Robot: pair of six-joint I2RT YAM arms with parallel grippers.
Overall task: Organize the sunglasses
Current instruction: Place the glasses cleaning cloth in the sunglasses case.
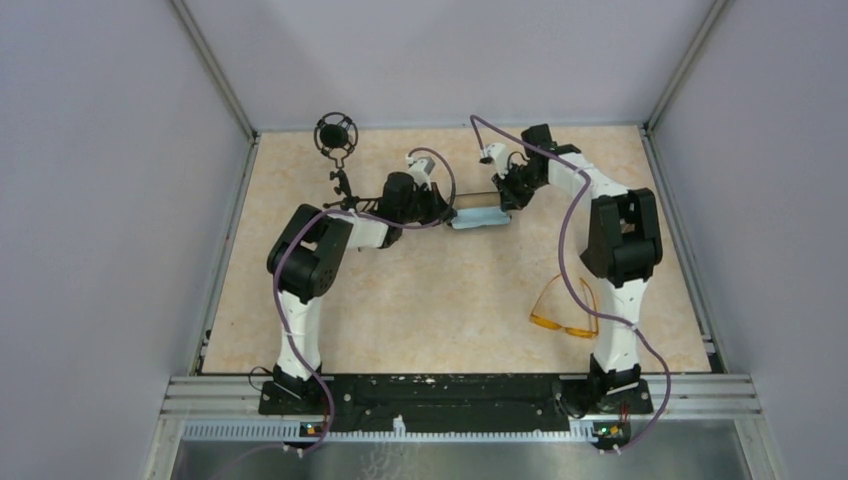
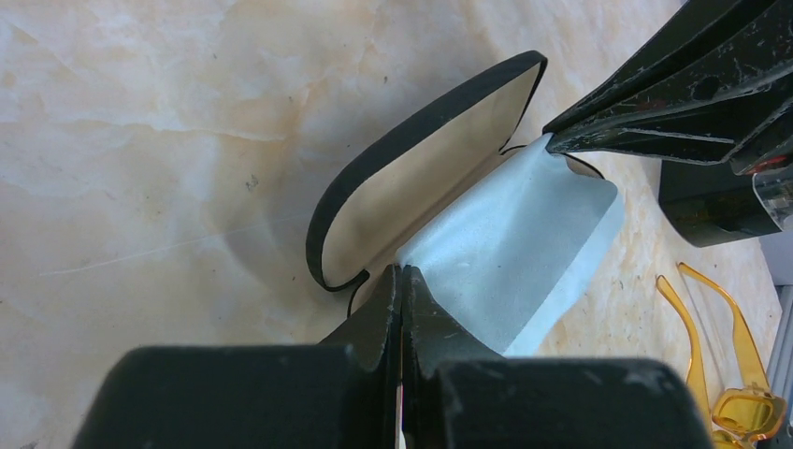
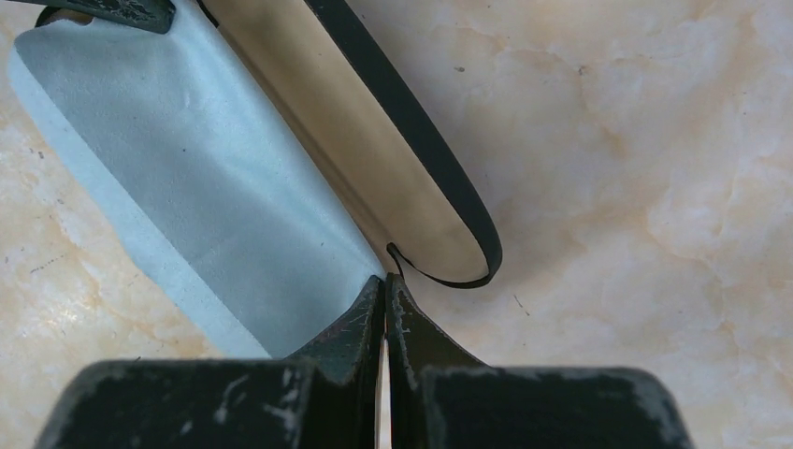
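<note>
The sunglasses (image 1: 565,320), orange with thin arms, lie on the table in front of the right arm's base; the left wrist view shows them at its lower right (image 2: 739,398). Farther back, the black case (image 2: 421,159) (image 3: 374,140) lies open, tan lining showing. A light blue cloth (image 1: 478,219) (image 2: 510,248) (image 3: 206,178) is stretched over the case's lower half. My left gripper (image 1: 447,213) (image 2: 402,269) is shut on one corner of the cloth. My right gripper (image 1: 505,203) (image 3: 385,278) is shut on the opposite corner.
A black round microphone on a stand (image 1: 335,135) rises at the back left, close behind my left arm. Grey walls enclose the table on three sides. A metal rail (image 1: 450,395) runs along the near edge.
</note>
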